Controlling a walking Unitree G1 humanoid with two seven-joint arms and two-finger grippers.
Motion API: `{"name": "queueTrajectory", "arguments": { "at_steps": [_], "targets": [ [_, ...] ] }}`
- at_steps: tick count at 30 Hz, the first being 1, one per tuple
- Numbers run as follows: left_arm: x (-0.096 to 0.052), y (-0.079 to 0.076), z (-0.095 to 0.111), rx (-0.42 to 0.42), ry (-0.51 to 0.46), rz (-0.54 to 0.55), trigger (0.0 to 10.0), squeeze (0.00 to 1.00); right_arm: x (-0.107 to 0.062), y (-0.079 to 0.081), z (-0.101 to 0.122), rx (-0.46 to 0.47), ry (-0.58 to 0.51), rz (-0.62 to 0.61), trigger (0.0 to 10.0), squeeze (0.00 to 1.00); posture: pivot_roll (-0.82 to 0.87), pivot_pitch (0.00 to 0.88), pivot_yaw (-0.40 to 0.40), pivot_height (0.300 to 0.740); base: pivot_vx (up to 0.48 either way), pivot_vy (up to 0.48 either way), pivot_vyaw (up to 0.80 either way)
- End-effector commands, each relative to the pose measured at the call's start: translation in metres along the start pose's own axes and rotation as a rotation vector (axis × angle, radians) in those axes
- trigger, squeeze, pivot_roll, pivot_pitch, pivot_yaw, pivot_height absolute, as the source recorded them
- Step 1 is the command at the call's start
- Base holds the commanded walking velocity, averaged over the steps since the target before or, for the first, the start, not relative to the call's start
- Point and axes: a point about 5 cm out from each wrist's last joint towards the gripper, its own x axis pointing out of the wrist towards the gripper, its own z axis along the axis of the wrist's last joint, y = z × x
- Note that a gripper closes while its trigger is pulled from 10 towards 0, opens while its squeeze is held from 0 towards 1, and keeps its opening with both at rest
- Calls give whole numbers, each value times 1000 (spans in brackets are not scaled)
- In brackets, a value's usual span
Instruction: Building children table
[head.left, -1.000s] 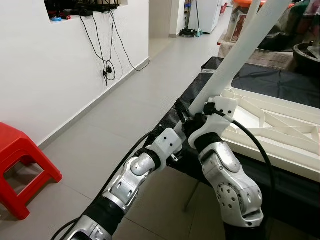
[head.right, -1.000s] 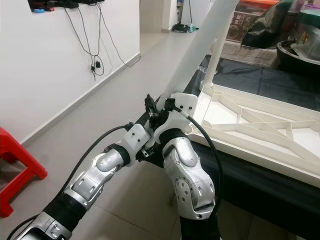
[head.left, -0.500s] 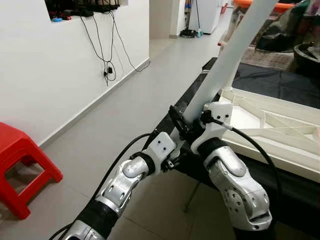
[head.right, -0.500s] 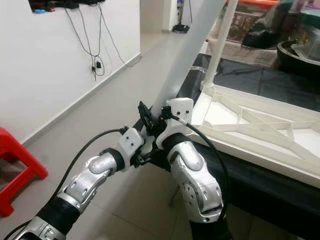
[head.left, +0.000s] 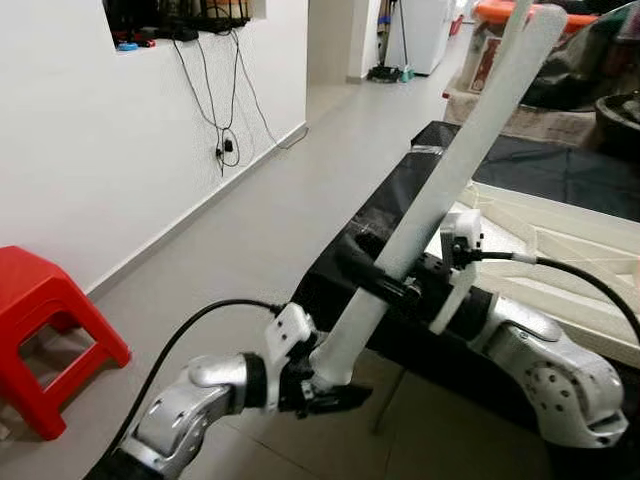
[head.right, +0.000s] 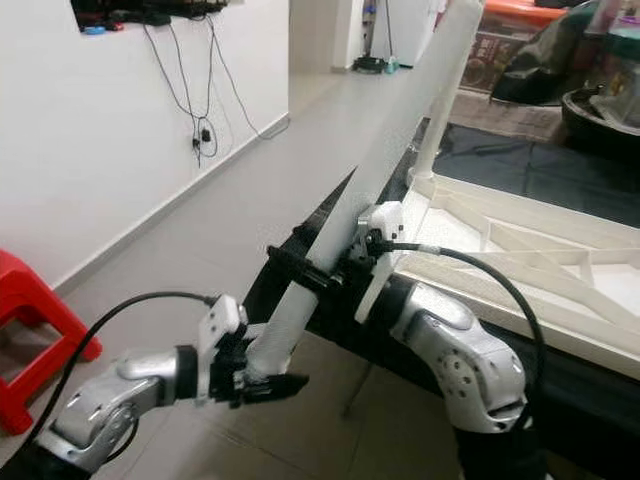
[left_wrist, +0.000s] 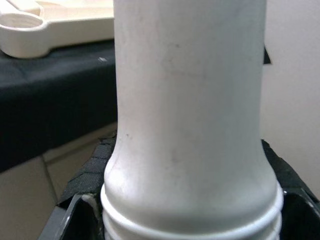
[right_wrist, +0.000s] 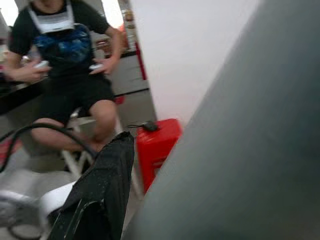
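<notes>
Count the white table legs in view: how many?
2. One leg is held by both grippers, slanting upward; a second stands upright in the tabletop's corner behind it. Others may be hidden.

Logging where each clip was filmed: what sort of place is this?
Probably a home: a tiled hallway floor, a red plastic stool by the white wall, and cables hanging from a wall niche.

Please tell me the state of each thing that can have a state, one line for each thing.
Leg: tilted, off the tabletop, held by both grippers.
Left gripper: jaws shut on the leg's lower, threaded end.
Right gripper: jaws shut on the leg, higher up.
Tabletop: upside down on the black surface, one leg already upright at its corner.
Stool: upright on the floor.
</notes>
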Motion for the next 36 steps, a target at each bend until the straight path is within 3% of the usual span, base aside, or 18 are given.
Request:
{"name": "queueTrajectory", "arguments": {
  "at_steps": [1, 9, 15, 26, 27, 30, 31, 36],
  "targets": [
    [-3, -3, 2, 0, -2, -28, 10000, 0, 2, 8, -2, 21, 20, 68, 10000, 0, 72, 0, -47, 740, 0, 0, 0],
    [-3, -7, 5, -26, -4, -37, 10000, 0, 4, 14, -9, 64, 38, 116, 10000, 0, 76, 0, -45, 740, 0, 0, 0],
    [-2, -11, 3, -39, -4, -45, 10000, 0, 8, 17, -3, 130, -16, 135, 10000, 0, 74, 0, -47, 740, 0, 0, 0],
    [-1, -14, 3, -53, -4, -53, 10000, 0, 11, 23, 0, 167, -41, 170, 10000, 0, 66, 0, -44, 740, 0, 0, 0],
    [-1, -14, 3, -53, -4, -54, 10000, 0, 11, 24, 0, 167, -39, 175, 7412, 0, 67, 0, -46, 740, 0, 0, 0],
    [-1, -15, 3, -55, -5, -55, 10000, 0, 12, 25, 0, 168, -38, 180, 7412, 0, 67, 0, -46, 740, 0, 0, 0],
    [-1, -15, 3, -58, -6, -56, 10000, 0, 12, 26, 0, 172, -36, 188, 0, 0, 67, 0, -46, 740, 0, 0, 0],
    [-2, -15, 1, -66, -3, -56, 10000, 0, 13, 29, 0, 187, -33, 207, 0, 0, 67, 0, -46, 740, 0, 0, 0]
  ]
}}
